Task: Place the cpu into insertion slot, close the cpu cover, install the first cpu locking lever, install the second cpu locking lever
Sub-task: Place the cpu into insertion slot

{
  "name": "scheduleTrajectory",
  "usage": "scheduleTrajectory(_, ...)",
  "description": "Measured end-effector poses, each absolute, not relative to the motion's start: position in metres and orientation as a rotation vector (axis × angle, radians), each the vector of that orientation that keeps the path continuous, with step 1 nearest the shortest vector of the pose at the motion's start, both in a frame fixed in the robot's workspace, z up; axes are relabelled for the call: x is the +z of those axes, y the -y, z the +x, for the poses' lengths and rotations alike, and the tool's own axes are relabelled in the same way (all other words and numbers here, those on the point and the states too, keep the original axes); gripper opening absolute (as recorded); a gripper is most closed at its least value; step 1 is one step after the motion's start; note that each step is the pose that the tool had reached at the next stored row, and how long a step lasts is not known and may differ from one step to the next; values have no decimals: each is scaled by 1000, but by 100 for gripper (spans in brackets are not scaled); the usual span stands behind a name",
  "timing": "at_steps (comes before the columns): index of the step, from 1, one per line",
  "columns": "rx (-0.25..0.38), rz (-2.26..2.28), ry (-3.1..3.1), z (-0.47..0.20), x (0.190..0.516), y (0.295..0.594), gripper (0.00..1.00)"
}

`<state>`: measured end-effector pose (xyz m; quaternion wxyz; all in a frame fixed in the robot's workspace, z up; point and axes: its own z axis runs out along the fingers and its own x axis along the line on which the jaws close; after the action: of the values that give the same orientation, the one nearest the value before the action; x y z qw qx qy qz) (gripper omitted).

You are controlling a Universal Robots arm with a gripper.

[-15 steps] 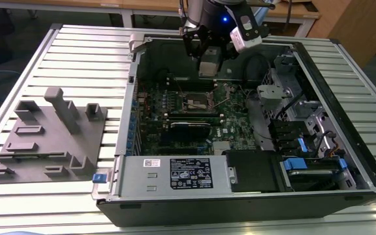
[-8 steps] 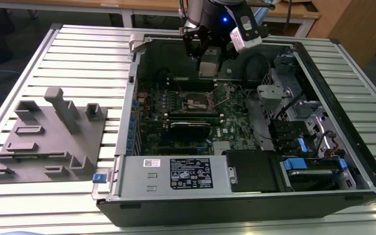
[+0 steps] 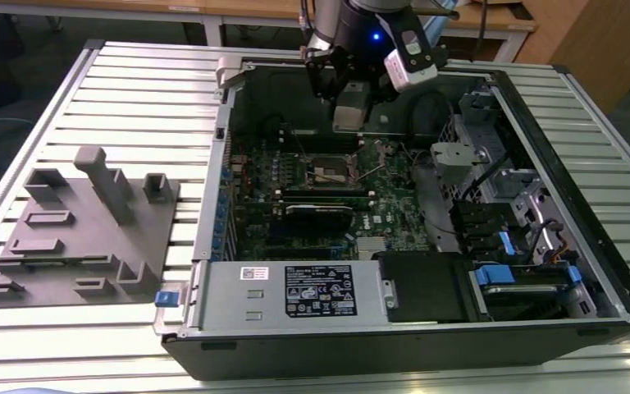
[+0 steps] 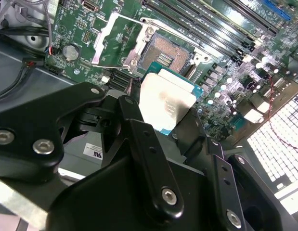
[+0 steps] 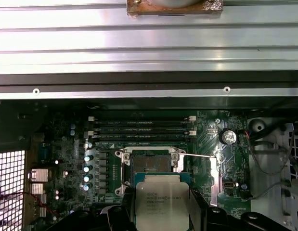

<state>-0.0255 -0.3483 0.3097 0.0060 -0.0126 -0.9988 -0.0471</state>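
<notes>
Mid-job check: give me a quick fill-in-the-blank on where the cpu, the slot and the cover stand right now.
1. The gripper is shut on the ____.
2. The insertion slot on the motherboard has no chip in it: it is ____.
3. The cpu cover is swung ____, off the slot.
Missing words: cpu; empty; open.

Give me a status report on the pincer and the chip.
Pincer shut on chip. Chip held above the board, not yet in socket. Socket bare, cover swung open. Nothing blocking.
</notes>
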Motion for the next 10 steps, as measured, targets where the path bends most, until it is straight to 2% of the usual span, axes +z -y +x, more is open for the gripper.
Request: scheduleTrajectory(10,-147,-40,3126,-26,299,348,54)
